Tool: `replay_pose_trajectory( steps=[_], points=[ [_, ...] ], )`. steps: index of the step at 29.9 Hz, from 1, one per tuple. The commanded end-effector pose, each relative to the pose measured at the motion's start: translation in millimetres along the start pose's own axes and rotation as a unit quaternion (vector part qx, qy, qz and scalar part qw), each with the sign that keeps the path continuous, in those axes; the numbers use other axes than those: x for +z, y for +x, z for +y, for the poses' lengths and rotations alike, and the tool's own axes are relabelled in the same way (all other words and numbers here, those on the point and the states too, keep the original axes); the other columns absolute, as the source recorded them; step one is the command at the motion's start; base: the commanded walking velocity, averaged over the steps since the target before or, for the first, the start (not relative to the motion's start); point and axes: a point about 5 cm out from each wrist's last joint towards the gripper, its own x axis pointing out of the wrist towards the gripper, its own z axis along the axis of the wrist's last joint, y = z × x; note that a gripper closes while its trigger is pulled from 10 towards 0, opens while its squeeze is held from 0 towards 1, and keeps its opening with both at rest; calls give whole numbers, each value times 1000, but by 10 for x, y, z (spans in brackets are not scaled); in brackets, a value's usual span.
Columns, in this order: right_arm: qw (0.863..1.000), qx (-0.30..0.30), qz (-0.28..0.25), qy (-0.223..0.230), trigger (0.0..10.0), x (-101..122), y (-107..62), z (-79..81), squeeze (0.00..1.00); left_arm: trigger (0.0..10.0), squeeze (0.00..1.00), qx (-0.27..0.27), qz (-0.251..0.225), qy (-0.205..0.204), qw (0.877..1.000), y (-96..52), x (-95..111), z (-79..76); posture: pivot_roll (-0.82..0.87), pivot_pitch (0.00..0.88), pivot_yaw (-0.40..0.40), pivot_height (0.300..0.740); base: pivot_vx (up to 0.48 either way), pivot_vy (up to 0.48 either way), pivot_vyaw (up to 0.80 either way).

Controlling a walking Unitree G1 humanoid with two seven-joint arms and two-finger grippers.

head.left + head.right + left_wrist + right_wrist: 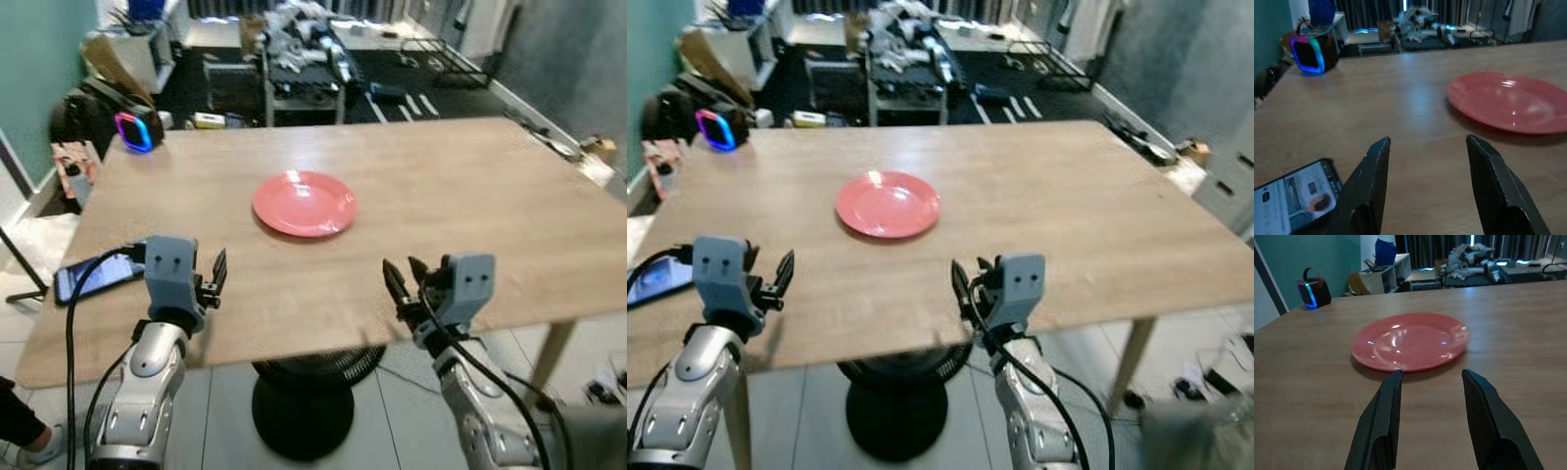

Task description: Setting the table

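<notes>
A red plate (304,203) lies empty near the middle of the wooden table (470,196). My left gripper (217,273) hovers over the table's near left part, open, with nothing between its fingers (1369,186). My right gripper (404,282) hangs at the table's near edge, right of centre, also open and empty. Both point toward the plate, which shows in the left wrist view (1508,100) and straight ahead in the right wrist view (1410,340).
A smartphone (96,275) with a lit screen lies by the table's near left edge. A small speaker (137,129) with a glowing ring stands at the far left corner. Beyond the table are a cluttered cart (304,59) and boxes on the floor.
</notes>
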Motion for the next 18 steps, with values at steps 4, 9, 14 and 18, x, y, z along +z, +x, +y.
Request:
replay_pose_trajectory(
  steps=[4, 9, 14, 18],
  points=[
    [1000, 0, 8, -1, 10000, -25, -10, 9, 0, 10000, 0, -5, 15, -10, 1000, -14, -40, -16, -49, 15, 39, 740, 0, 0, 0],
    [1000, 0, 7, -1, 10000, -24, -10, 10, 0, 10000, 0, -8, 19, -8, 1000, -16, -47, -29, -48, 15, 40, 740, 0, 0, 0],
    [1000, 0, 6, -1, 10000, -18, -9, 8, 0, 10000, 0, -9, 22, -10, 1000, -16, -50, -36, -49, 14, 40, 740, 0, 0, 0],
    [1000, 0, 7, -2, 10000, -17, -7, 4, 0, 10000, 0, -10, 25, -11, 1000, -15, -55, -40, -49, 13, 39, 740, 0, 0, 0]
  ],
)
